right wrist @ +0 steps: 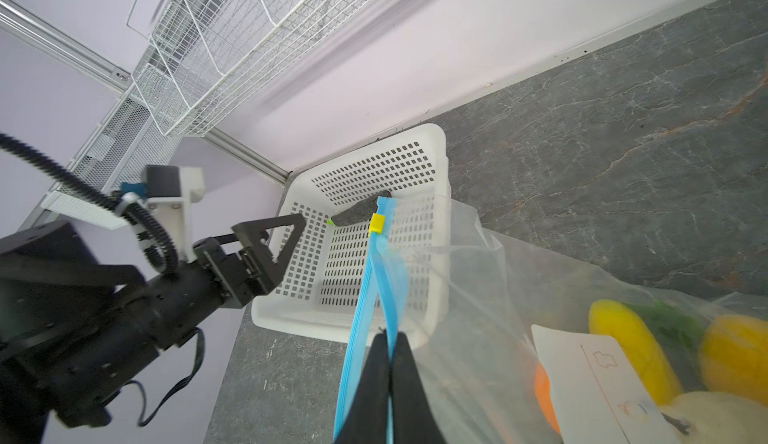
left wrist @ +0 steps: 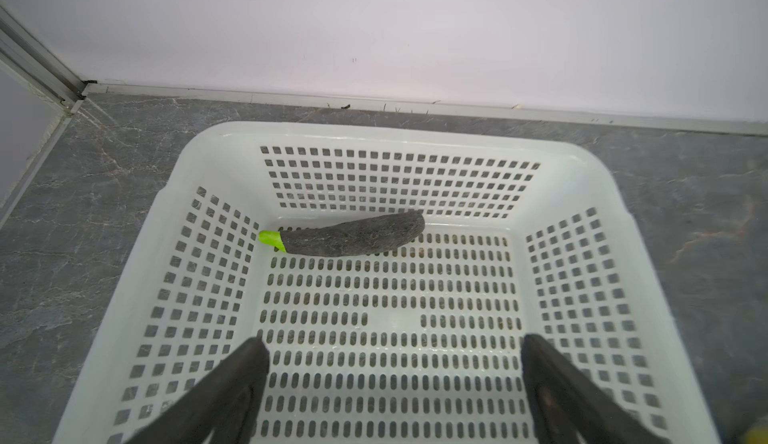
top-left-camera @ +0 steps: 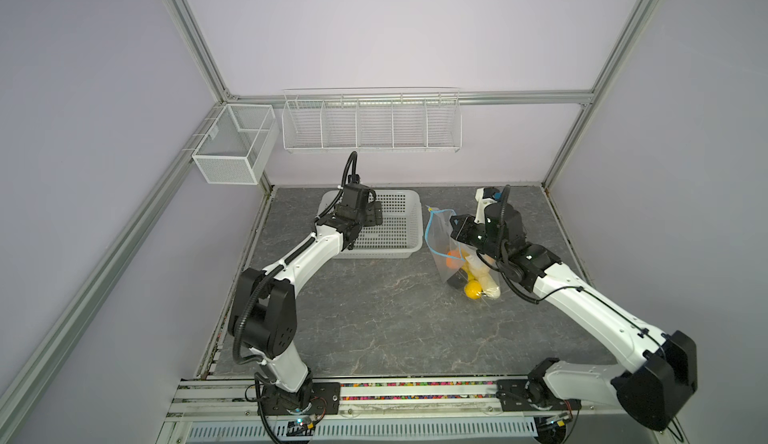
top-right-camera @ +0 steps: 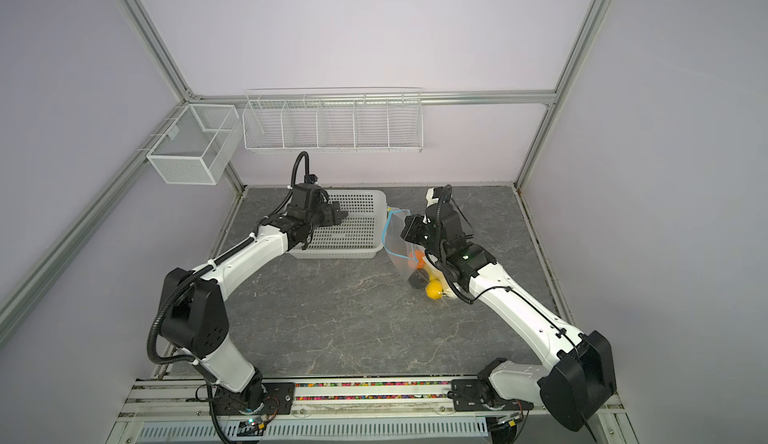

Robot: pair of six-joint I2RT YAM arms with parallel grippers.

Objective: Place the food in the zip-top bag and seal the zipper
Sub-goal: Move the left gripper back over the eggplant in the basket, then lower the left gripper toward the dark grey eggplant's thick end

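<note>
The clear zip-top bag [top-left-camera: 441, 241] [right wrist: 478, 296] stands at the right, mouth up. Its blue zipper [right wrist: 386, 263] has a yellow slider tab [right wrist: 376, 223] at the far end. My right gripper [right wrist: 386, 333] [top-left-camera: 455, 223] is shut on one side of that blue edge and holds the mouth apart. Inside the bag lie orange [top-left-camera: 453, 258], yellow [top-left-camera: 473, 289] and beige [top-left-camera: 486, 279] food pieces. One dark piece of food with a green stem [left wrist: 353, 234] lies at the far side of the white basket [left wrist: 374, 134]. Short of it, my left gripper [left wrist: 392, 344] [top-left-camera: 376, 213] hovers open over the basket floor.
The white perforated basket [top-left-camera: 411, 250] sits at the back of the grey stone table [top-left-camera: 374, 317], right beside the bag. A wire rack [top-left-camera: 372, 123] hangs on the back wall and a mesh box [top-left-camera: 232, 146] on the left wall. Aluminium frame posts edge the workspace.
</note>
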